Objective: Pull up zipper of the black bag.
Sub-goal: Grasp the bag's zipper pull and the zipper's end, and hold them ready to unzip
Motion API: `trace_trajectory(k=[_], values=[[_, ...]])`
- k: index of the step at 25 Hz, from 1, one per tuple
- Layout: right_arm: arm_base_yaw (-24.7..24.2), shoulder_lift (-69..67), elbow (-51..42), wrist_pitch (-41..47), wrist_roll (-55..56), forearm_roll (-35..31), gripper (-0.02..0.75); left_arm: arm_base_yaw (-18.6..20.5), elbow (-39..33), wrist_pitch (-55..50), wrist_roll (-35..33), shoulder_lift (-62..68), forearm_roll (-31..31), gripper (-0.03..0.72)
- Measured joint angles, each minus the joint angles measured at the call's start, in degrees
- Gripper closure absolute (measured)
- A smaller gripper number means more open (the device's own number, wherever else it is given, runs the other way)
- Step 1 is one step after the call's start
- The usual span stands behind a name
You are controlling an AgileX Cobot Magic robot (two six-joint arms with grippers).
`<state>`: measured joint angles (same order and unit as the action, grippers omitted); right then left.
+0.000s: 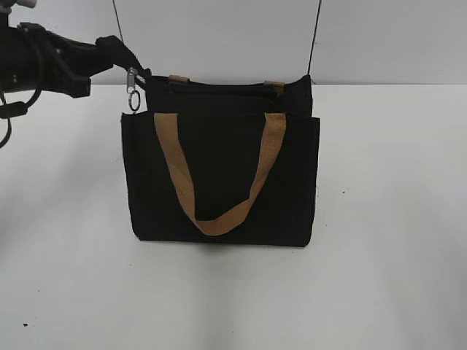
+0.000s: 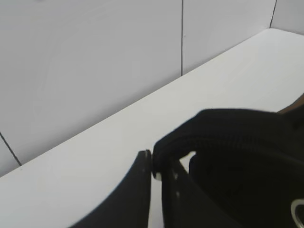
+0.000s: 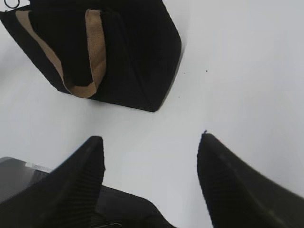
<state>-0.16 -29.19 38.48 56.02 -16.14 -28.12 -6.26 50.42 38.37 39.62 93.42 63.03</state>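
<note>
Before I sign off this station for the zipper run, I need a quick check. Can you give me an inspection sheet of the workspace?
Surface: white table, a few dark specks.
Job's things: black bag upright; silvery pull tab hangs at the zipper end, top left corner.
Clutter: nothing seen.
Hands: left hand shut on that corner; right hand open, away from the bag.
Cables: dark cable loops by the left arm.
Surroundings: pale wall with thin dark seams.
</note>
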Motion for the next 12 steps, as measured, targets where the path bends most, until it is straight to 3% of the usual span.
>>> trace_trajectory(k=[5, 9, 12], values=[[0.0, -10.9, 6.8, -0.5, -7.4, -3.4, 0.265, 0.0, 3.6, -0.1, 11.3, 0.0, 10.8, 0.652], [1.8, -17.5, 10.4, -2.6, -8.3, -5.4, 0.265, 0.0, 4.3, -0.8, 14.5, -1.1, 13.3, 0.652], [6.7, -23.3, 12.8, -4.3, -7.7, -5.4, 0.265, 0.0, 4.4, -1.3, 16.8, -2.6, 14.4, 0.652]])
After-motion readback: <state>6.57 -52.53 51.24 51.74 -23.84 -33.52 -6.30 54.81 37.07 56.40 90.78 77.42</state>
